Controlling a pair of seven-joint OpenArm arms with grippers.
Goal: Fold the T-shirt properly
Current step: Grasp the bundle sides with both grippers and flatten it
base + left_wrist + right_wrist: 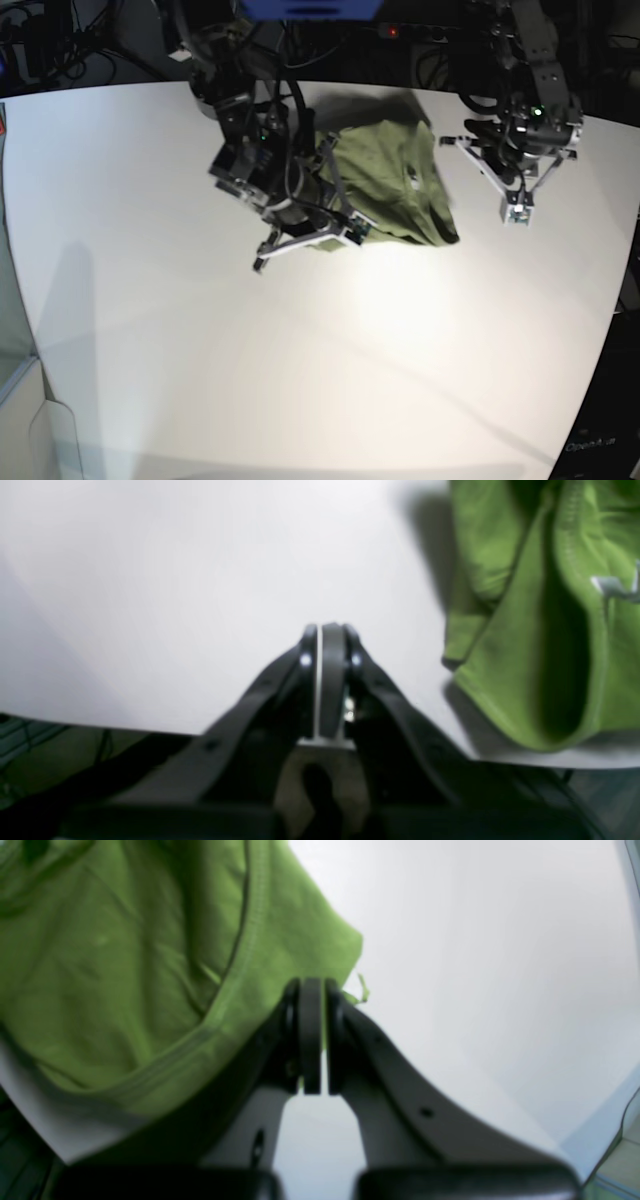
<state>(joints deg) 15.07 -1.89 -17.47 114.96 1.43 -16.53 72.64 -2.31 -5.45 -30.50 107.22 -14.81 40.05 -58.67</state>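
- T-shirt (395,190): green, bunched in a rumpled heap on the white tabletop (150,330), toward the far side, between the two arms. The collar with its pale tag faces up; no sleeve or hem lies flat.
- Step in hand (judgement): no fold is laid yet. The garment wants spreading or straightening before any fold can be made.
- Right gripper (314,985): its fingers (311,1030) are pressed together. The wrist view shows the tips right at the cloth's edge, with a green thread beside them. Whether any fabric is pinched between them cannot be told.
- Right arm pose: reaches in from the far edge, angled down and forward, its wrist over the heap's near-left edge in the base view.
- Left gripper (331,630): fingers closed, nothing between them, over bare tabletop. The T-shirt (540,615) lies apart, off to one side in its wrist view.
- Left arm pose: hangs from the far edge, pointing down at the tabletop, just beside the heap's other side.
- Next move (judgement): each gripper needs a firm hold on a separate corner or shoulder, so the cloth can be drawn out flat.
- Risk (judgement): a pinch through several layers would drag the heap whole.
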